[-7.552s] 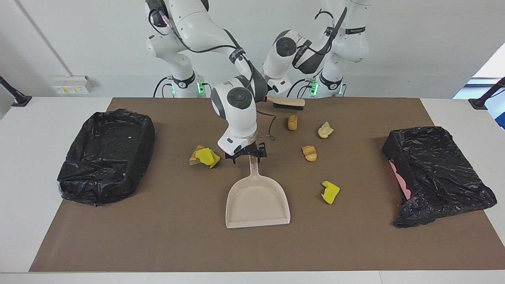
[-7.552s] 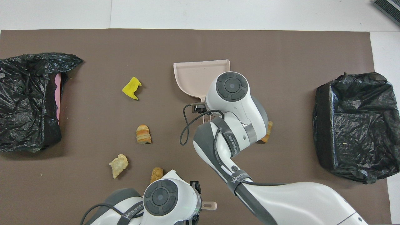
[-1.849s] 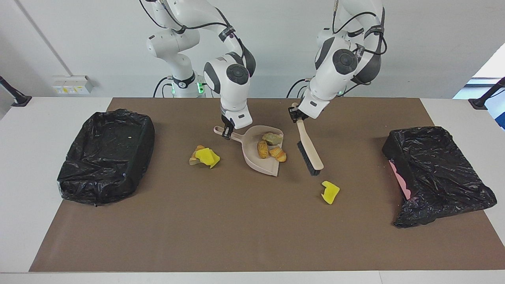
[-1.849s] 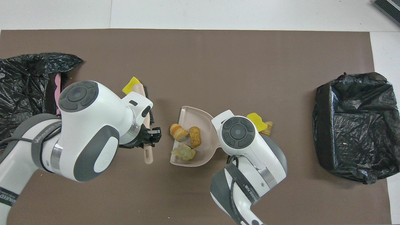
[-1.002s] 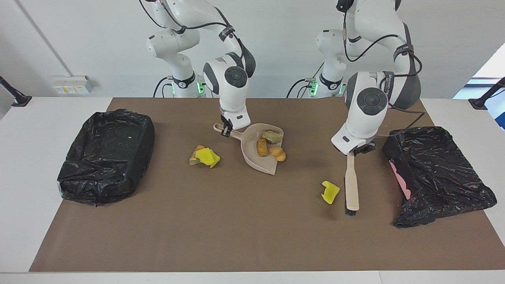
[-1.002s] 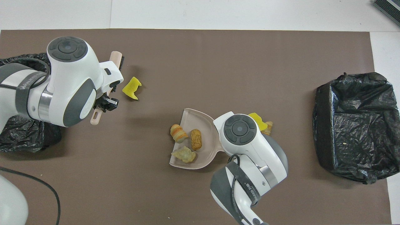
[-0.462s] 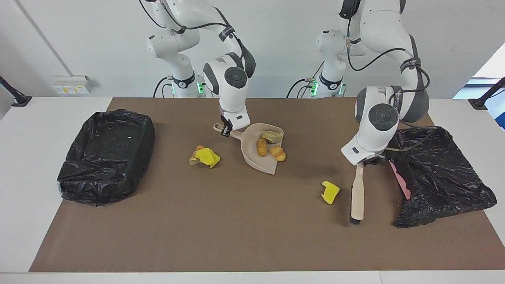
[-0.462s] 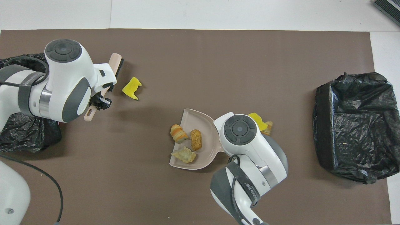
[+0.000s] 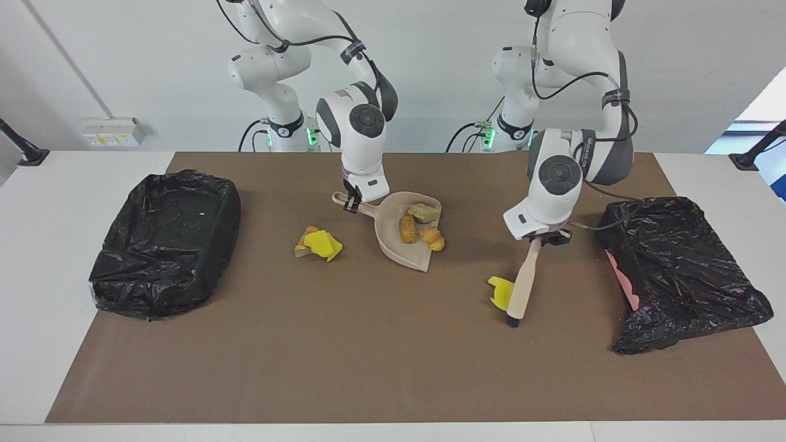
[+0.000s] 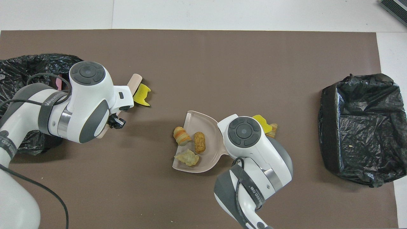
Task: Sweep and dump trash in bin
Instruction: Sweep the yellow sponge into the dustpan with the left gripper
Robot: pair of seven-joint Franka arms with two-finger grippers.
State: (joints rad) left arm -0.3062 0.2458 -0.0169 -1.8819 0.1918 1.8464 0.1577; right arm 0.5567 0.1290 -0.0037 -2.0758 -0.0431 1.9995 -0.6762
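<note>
My right gripper (image 9: 351, 205) is shut on the handle of the beige dustpan (image 9: 390, 245), whose mouth faces the left arm's end of the table. Three bread-like trash pieces (image 9: 408, 229) lie in the pan (image 10: 208, 160). My left gripper (image 9: 541, 238) is shut on the handle of the beige brush (image 9: 522, 285), which slants down to the mat. The brush head rests against a loose yellow sponge piece (image 9: 499, 292), also seen from overhead (image 10: 142, 94). A yellow sponge and bread scrap pile (image 9: 318, 243) lies beside the pan, toward the right arm's end.
A black-bagged bin (image 9: 166, 239) stands upright at the right arm's end of the brown mat. A second black-bagged bin (image 9: 675, 270) lies tipped at the left arm's end, showing a pink edge, close to the left arm's wrist.
My left arm swung the brush back from the tipped bin toward the dustpan, and the yellow sponge piece slid a little that way. The right arm and dustpan stayed still.
</note>
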